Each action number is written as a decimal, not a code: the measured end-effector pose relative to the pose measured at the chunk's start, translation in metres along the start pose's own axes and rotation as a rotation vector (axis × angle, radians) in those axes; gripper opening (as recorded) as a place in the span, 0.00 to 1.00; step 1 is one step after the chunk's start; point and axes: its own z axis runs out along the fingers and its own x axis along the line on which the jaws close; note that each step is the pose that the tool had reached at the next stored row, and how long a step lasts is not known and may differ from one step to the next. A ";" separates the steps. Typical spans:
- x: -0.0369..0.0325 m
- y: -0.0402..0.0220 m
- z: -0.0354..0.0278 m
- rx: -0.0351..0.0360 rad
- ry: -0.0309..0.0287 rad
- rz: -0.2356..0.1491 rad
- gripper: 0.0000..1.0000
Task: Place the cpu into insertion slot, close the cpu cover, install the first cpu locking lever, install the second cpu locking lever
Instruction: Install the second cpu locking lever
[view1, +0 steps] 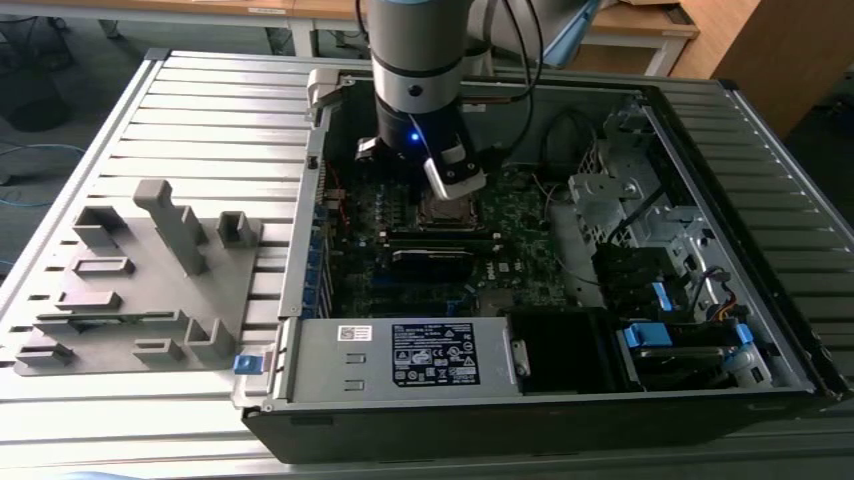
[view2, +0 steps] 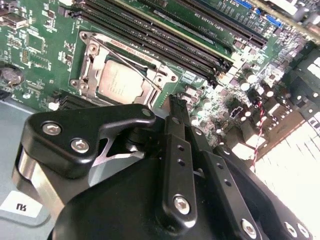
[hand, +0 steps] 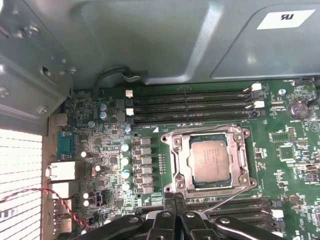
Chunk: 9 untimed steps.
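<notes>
In the first wrist view the cpu (hand: 212, 160) lies flat in the slot (hand: 175, 165), its dull silver top facing up. The cover (hand: 242, 162) is down around it, framing the chip through its square cut-out. A thin wire lever (hand: 225, 200) runs slantwise from the socket's near corner toward the pincer (hand: 173, 217), whose black fingers (hand: 161, 222) meet tip to tip just beside the other near corner, over a long black memory slot (hand: 240, 205). Beyond the socket lie four more memory slots (hand: 192, 104) with white latches. Silver capacitors (hand: 134, 165) stand in rows on the green board (hand: 285, 150). A red-and-black twisted wire (hand: 62, 202) crosses near the rear ports (hand: 60, 172). Grey case metal (hand: 150, 40) rises behind.
</notes>
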 end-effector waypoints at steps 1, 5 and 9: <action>-0.0001 0.0004 -0.0019 0.0000 0.0000 0.000 0.11; -0.0012 0.0011 -0.0053 0.0001 -0.0006 0.003 0.11; -0.0056 0.0014 -0.0051 0.0071 -0.0033 0.014 0.11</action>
